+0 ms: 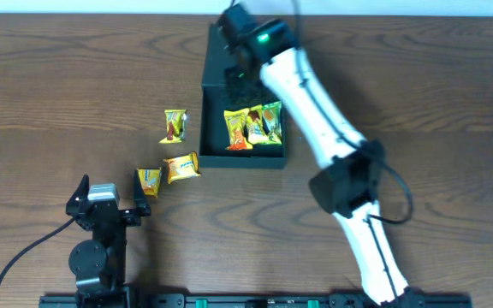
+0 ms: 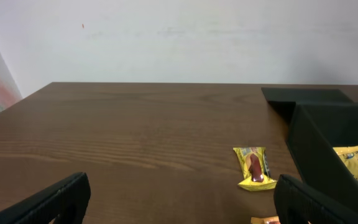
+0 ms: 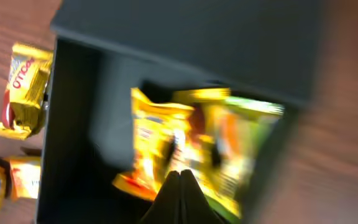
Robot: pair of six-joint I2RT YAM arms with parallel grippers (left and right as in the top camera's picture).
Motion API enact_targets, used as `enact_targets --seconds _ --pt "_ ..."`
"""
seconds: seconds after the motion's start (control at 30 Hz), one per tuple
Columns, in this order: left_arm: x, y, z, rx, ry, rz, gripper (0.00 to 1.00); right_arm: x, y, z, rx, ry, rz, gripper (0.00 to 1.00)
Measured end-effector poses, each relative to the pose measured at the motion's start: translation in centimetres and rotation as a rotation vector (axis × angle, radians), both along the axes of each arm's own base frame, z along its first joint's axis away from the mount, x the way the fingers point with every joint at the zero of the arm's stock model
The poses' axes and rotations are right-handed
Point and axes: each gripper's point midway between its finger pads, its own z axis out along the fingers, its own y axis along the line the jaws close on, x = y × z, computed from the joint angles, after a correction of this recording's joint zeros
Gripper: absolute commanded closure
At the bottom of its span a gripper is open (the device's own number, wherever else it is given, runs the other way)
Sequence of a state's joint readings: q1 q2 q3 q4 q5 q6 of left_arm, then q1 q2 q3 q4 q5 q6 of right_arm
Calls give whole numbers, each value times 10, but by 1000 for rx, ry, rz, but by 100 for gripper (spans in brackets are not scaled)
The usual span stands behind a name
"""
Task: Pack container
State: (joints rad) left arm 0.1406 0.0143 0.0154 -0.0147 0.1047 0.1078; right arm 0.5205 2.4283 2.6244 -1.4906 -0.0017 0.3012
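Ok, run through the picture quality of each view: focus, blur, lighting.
Overhead: sharp and evenly lit, though the inside of the container reads very dark. Left wrist: crisp on the table and the yellow packet. Right wrist: heavily blurred, with the packets in the box smeared into streaks.

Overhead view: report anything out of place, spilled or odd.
Three snack packets lie loose on the table left of the container, at differing angles, while other packets sit inside it. That fits unfinished packing; nothing looks spilled or damaged.
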Motion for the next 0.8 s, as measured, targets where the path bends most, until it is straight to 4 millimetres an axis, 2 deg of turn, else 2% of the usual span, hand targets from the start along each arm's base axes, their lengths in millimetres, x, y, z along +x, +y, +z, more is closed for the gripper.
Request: enact_targets --seconds 0.07,0.2,0.23,0.27,0.37,0.43,0.57,0.7,0.73,0.8 --pt "0 0 0 0 0 0 5 -9 -38 50 -7 -44 -22 98" --pt "0 0 0 0 0 0 5 -31 -84 103 -19 -83 -56 98" --pt "0 0 0 0 0 0 5 -32 -89 104 -25 -83 -56 98" --pt "0 0 0 0 0 0 5 -33 -91 97 -38 -62 -47 98" --pt "0 0 0 0 0 0 5 -30 -93 65 -76 22 -31 98" --pt "0 0 0 0 0 0 5 -30 -100 61 -83 38 -31 98" --pt "0 0 0 0 0 0 5 -37 -115 85 -68 -6 -41 98" --pt "0 0 0 -1 0 -1 4 -73 -140 131 -35 -118 -66 98" --pt "0 -1 0 -8 -2 -5 5 -88 -153 141 -21 -171 -88 98" --pt "0 -2 0 -49 -5 -8 5 -106 -175 148 -10 -246 -129 98"
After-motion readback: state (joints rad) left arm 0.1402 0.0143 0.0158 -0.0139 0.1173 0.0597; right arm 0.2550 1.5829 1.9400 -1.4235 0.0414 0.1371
